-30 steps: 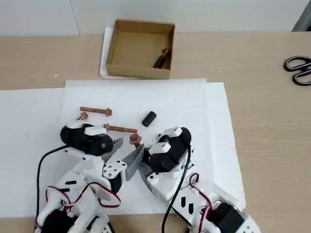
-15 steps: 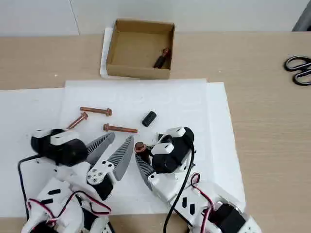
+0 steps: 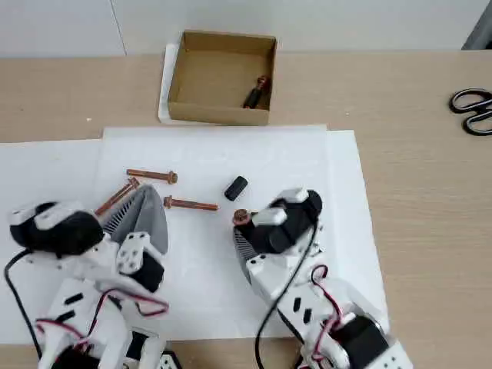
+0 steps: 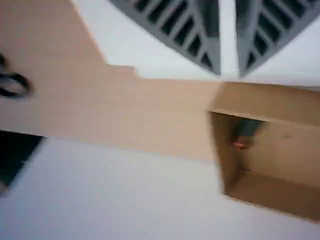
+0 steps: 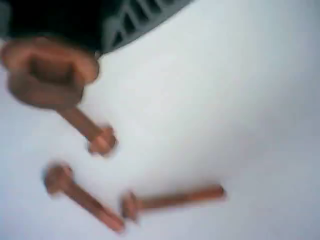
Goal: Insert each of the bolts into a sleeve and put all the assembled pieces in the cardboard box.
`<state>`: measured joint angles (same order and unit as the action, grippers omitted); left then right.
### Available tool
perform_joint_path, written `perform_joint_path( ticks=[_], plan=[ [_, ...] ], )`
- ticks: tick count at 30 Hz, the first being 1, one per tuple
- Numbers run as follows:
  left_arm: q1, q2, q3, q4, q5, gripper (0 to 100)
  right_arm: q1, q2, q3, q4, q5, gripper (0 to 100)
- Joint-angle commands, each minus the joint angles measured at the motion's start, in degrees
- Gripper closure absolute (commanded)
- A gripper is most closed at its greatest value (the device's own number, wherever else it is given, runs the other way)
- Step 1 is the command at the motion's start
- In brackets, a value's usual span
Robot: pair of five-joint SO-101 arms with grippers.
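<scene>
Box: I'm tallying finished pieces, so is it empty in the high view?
No, one dark piece with a copper bolt head lies inside the box, beside a side wall.

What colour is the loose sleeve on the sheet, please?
The sleeve is black; high view shows it best.

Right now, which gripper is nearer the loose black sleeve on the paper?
Right. The right gripper, shut on a bolt, sits just short of the black sleeve, on the arms' side. The left gripper is farther off, with a loose bolt lying between it and the sleeve.
</scene>
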<state>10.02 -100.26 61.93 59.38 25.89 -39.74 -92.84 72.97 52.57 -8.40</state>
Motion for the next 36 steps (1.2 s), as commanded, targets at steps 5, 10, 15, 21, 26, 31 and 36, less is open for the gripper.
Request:
perform_joint_path(
  ticks=[5, 10, 15, 21, 26, 31, 36],
  plan=[
    [-5.4, 0.7, 5.3, 3.6, 0.2, 99, 7.6, 17.5, -14.7, -1.9, -1.3, 99.6],
    [-10.7, 0.7, 5.6, 5.5, 0.2, 99, 13.4, 33.1, -25.4, -2.1, -2.8, 99.6],
    [-12.7, 0.7, 5.0, 5.2, 0.2, 99, 16.3, 49.5, -39.9, -2.0, -2.7, 99.6],
    [-12.7, 0.7, 4.4, 4.7, 0.3, 99, 17.8, 71.8, -58.5, -2.2, -2.7, 99.6],
    [-12.7, 0.7, 4.5, 4.8, 0.2, 99, 18.2, 91.0, -75.8, -7.0, -1.9, 99.6],
    [-12.8, 0.6, 4.8, 8.0, 0.3, 99, 18.5, 107.6, -92.6, -8.9, 1.6, 99.6],
    [-12.9, 0.5, 4.4, 10.5, 0.2, 99, 18.8, 122.2, -109.0, -11.2, 5.6, 99.6]
  ],
)
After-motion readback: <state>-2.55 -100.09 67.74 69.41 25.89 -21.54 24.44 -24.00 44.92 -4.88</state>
